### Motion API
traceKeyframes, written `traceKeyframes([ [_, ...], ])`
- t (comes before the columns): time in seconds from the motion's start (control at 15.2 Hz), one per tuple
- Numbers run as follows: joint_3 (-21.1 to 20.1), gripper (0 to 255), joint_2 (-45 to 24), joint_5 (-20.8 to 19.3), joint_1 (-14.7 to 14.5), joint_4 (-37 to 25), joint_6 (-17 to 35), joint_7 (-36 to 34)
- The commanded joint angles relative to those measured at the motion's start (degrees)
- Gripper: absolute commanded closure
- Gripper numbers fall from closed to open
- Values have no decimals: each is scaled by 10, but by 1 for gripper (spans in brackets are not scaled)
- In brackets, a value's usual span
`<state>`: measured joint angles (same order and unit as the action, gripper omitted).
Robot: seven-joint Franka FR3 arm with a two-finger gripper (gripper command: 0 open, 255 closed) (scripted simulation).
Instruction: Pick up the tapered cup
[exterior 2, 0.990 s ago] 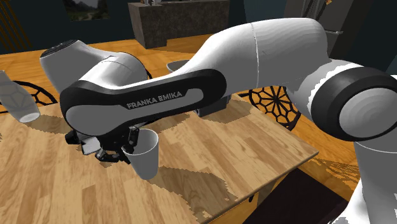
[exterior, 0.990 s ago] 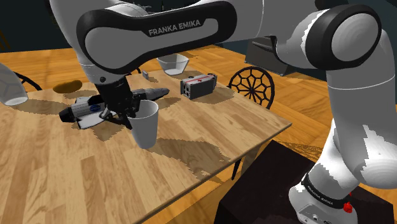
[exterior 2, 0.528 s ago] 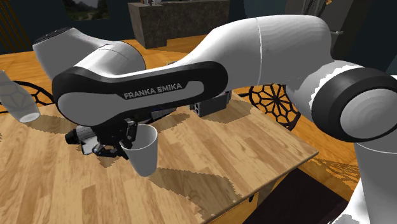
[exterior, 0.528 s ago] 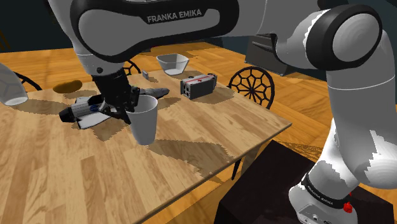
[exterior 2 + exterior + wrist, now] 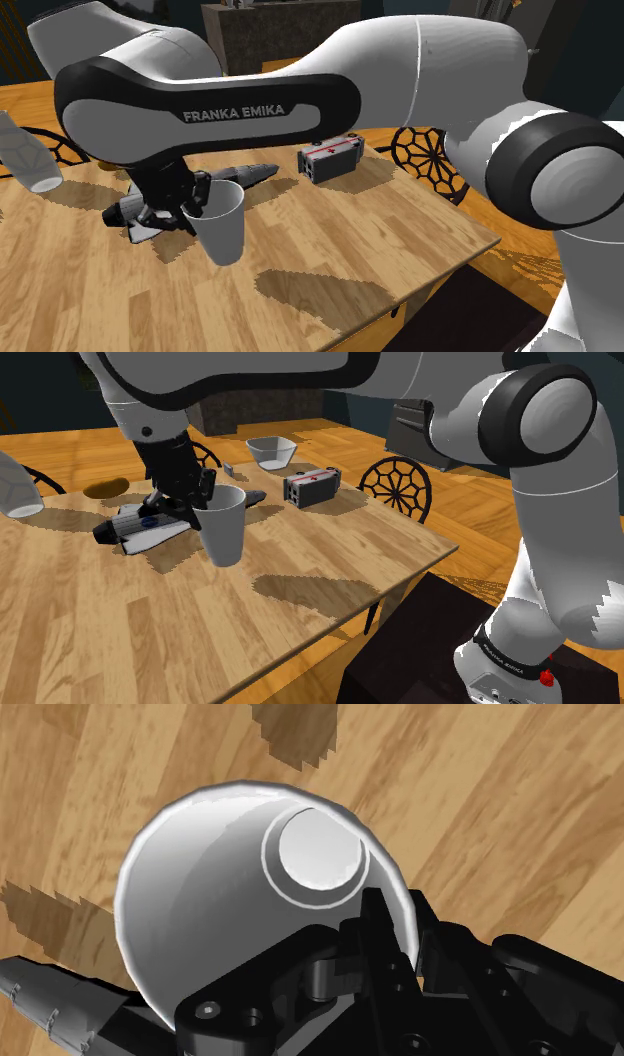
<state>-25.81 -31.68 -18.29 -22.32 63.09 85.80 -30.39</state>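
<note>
Nearest to us in the shoulder view sits the dark stand (image 5: pixel 420 652) at the lower right. The white arm rises from it and reaches up and over to that view's left. Past the stand comes the wooden table (image 5: pixel 120 642), with a ragged shadow on its near boards.

Over the middle of the table we find the tapered cup (image 5: pixel 222 527), white and upright, wide at the mouth and narrow at the foot. Its shadow lies apart from it on the wood, toward the shoulder view's right, so we take it to hang clear of the tabletop.

The black gripper (image 5: pixel 200 512) comes down on the cup's rim at the side toward the shoulder view's left. In the wrist view we look straight into the cup's mouth to its round floor. There the fingers (image 5: pixel 377 929) are clamped on the cup's wall, one inside the rim and one outside.

Just behind the gripper a white and black shuttle-shaped model (image 5: pixel 140 524) lies flat on the table. Farther back stands a grey box (image 5: pixel 311 486) with red marks, and by the table's edge a dark wheel-backed chair (image 5: pixel 397 487). Farther still rests a white bowl (image 5: pixel 271 450). At the shoulder view's left edge we see a white vessel (image 5: pixel 18 487), cut off by the frame.
</note>
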Motion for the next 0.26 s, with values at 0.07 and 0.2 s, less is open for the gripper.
traceKeyframes([
  [0.07, 1, 255, -6, -2, -7, -35, -28, 4],
  [0.2, 1, 255, -7, -2, -8, -37, -29, 4],
])
